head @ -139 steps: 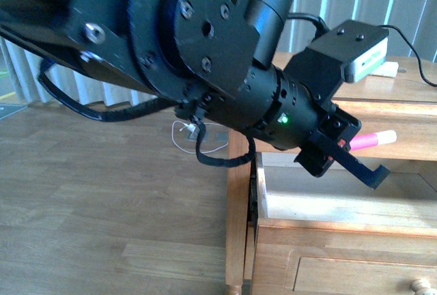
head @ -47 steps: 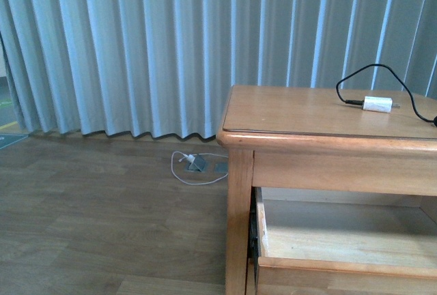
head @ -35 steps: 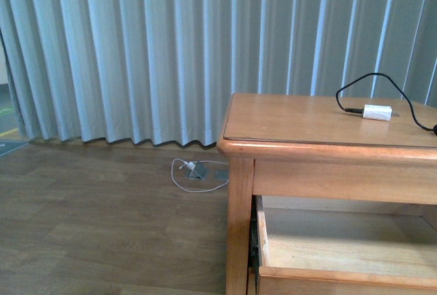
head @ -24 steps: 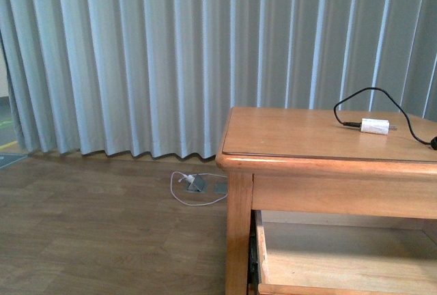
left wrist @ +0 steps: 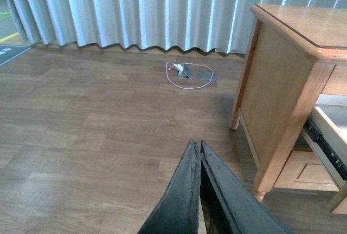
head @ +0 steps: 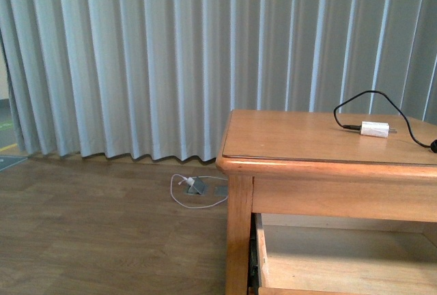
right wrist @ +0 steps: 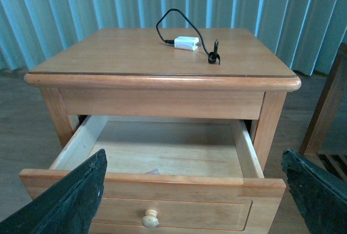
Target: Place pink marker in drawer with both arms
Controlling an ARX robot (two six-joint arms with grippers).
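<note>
While the right wrist camera looks down on it, drawer (right wrist: 179, 207): pulled well out of the wooden table (right wrist: 108, 55).
Left gripper (left wrist: 196, 143): jaws pressed together, nothing between them, over the floor.
Right gripper (right wrist: 193, 154): jaws spread wide, empty, framing the drawer front.
Pink marker: can't tell; only a small pale shape (right wrist: 153, 171) peeks up just behind the drawer front.
White adapter (right wrist: 186, 43): on the tabletop, black cable looped.

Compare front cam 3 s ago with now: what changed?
The arm holding the pink marker over the drawer has withdrawn from the front view; the marker isn't visible now. Right hand is open, left hand shut. Unchanged: drawer open, white adapter on the tabletop.
</note>
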